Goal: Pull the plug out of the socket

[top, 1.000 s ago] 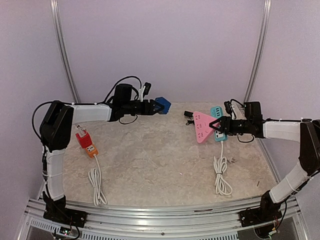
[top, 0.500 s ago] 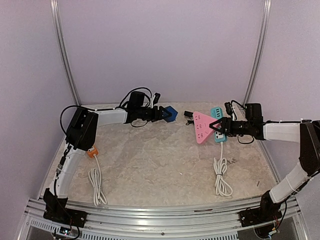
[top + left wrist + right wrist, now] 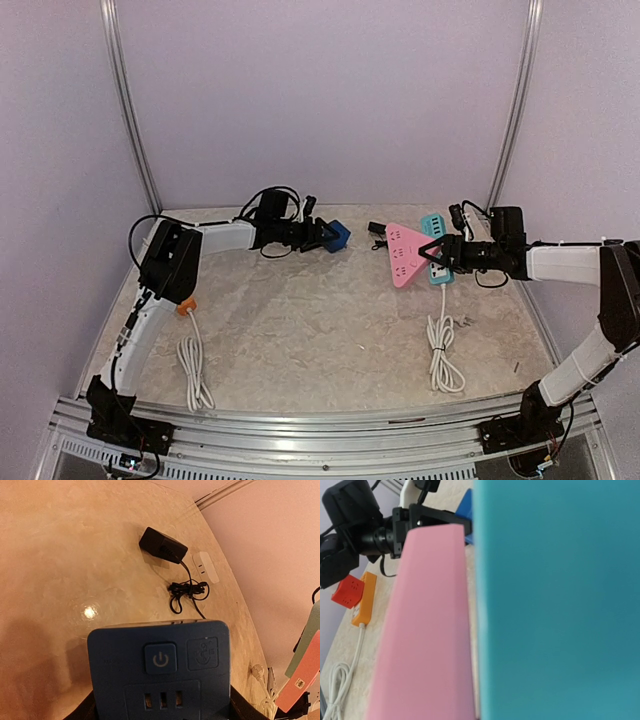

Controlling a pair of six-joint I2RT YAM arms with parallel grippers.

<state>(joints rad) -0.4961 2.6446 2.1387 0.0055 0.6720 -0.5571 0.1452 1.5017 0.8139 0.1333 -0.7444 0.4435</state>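
A blue cube socket [image 3: 338,235] with a power button hangs over the back of the table, and my left gripper [image 3: 323,237] is shut on it. In the left wrist view the blue cube [image 3: 159,645] fills the bottom, with black fingers at both lower corners. A pink triangular plug block [image 3: 404,252] sits against a teal socket strip [image 3: 436,226] at the back right. My right gripper [image 3: 439,253] is closed on the teal strip and the pink block together. In the right wrist view the pink block [image 3: 427,630] and teal strip [image 3: 560,600] hide the fingers.
A black adapter [image 3: 377,230] with a coiled cord lies between the two grippers. An orange strip [image 3: 185,307] with a white cable [image 3: 194,368] peeks out under the left arm. The teal strip's white cable [image 3: 441,350] is coiled at the front right.
The left arm has swung right and lower with the blue cube, and its elbow now covers the red cube on the orange strip. The right arm has not moved.
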